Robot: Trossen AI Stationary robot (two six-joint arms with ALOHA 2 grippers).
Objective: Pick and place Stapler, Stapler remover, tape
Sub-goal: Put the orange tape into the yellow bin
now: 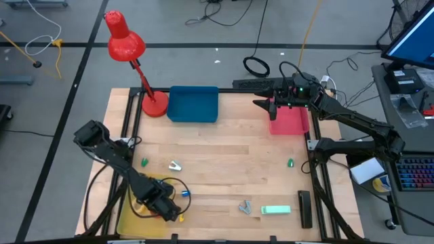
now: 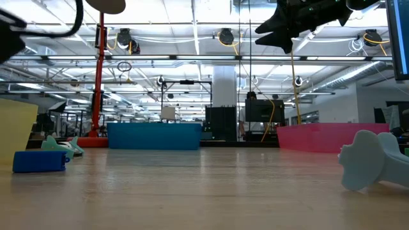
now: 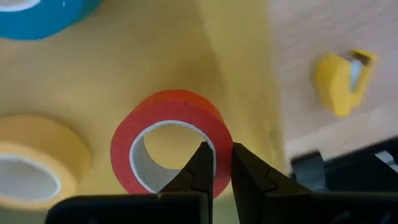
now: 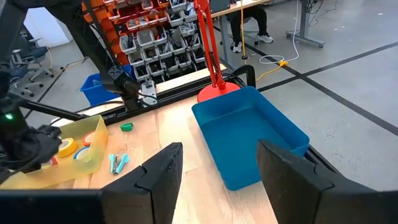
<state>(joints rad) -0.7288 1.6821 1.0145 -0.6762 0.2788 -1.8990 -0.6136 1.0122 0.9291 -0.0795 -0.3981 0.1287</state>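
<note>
Two arms work over the wooden surface (image 1: 224, 169): at the near-left corner the left arm folds low, its left gripper (image 3: 222, 163) reaching down into the yellow tray (image 3: 155, 56) and clamped on the wall of the red tape roll (image 3: 171, 140), beside the blue roll (image 3: 43, 15) and the yellow roll (image 3: 37, 165). At the far right, the right arm stretches out with its right gripper (image 1: 266, 103) held high beside the pink bin (image 1: 289, 122), fingers apart and holding nothing.
</note>
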